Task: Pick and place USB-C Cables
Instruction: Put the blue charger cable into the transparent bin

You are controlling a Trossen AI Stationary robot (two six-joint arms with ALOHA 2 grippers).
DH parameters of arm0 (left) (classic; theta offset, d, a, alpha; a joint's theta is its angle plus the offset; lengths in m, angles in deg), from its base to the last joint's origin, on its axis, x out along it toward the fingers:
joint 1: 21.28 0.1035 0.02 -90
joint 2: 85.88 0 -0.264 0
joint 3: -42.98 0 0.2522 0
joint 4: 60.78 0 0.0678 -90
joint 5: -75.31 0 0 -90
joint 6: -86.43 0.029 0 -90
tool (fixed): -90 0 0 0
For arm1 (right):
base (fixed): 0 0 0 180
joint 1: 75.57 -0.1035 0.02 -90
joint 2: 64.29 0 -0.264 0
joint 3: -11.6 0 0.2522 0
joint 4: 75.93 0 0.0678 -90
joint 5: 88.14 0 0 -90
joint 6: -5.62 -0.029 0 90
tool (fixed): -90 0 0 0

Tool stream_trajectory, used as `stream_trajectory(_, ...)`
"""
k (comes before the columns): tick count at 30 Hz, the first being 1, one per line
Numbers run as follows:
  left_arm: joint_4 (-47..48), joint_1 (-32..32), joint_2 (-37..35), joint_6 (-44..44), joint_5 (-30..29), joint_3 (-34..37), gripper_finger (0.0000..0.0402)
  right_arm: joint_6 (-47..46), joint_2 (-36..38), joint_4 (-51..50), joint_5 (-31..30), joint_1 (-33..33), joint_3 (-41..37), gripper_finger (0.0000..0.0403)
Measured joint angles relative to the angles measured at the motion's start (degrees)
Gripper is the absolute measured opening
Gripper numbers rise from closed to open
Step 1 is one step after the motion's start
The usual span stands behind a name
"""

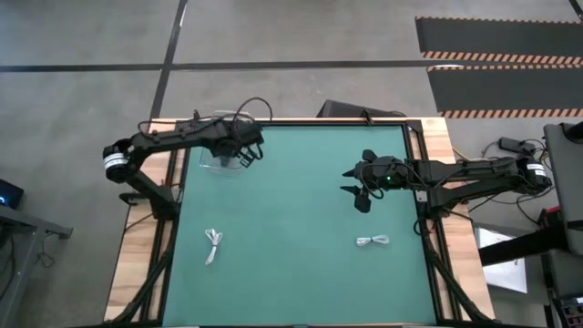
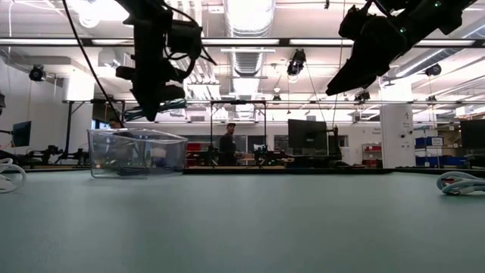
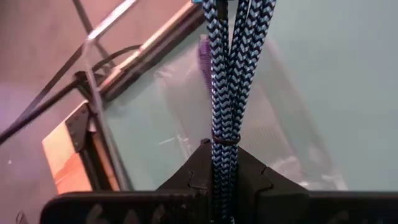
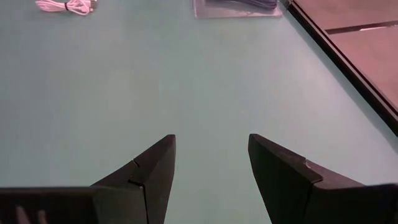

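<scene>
White cables: two on the green mat point(image 1: 291, 264), nearest the low camera; one front-left point(image 1: 214, 244), one front-right point(image 1: 373, 241), well apart.
Left gripper point(image 1: 246, 155): above the bin, fingers clamped on one teal cable point(image 3: 225, 93) that sticks out on both sides of them.
Bin point(image 1: 221, 159): one clear plastic container at the mat's back-left; something purple point(image 3: 204, 59) shows through its wall, and the right wrist view shows a dark bundle point(image 4: 239, 5) lying inside.
Right gripper point(image 1: 363, 182): raised over the mat's right half, fingers spread apart, nothing between them.
Count: two white cables, one teal cable, one dark bundle, one bin.
Person point(image 2: 228, 145): one, standing far behind the table.
</scene>
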Motion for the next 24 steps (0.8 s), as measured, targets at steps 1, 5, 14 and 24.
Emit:
stream_trajectory(1,0.01,0.91,0.0,0.36,0.0,0.0,0.0012,0.04,0.0,0.01,0.0,0.0,0.0,0.0194)
stream_trajectory(5,-0.04,4.03,0.0,2.35,0.31,0.04,0.0012,0.11,0.0,0.01,0.0,0.0,0.0,0.0194)
stream_trajectory(14,-0.11,6.75,0.0,4.76,0.55,1.19,0.0012,-0.09,0.0,0.73,0.02,0.0,-0.56,0.0194)
stream_trajectory(24,-0.69,6.77,0.0,4.79,0.58,3.41,0.0012,-0.02,-0.02,4.39,0.09,0.0,-1.69,0.0194)
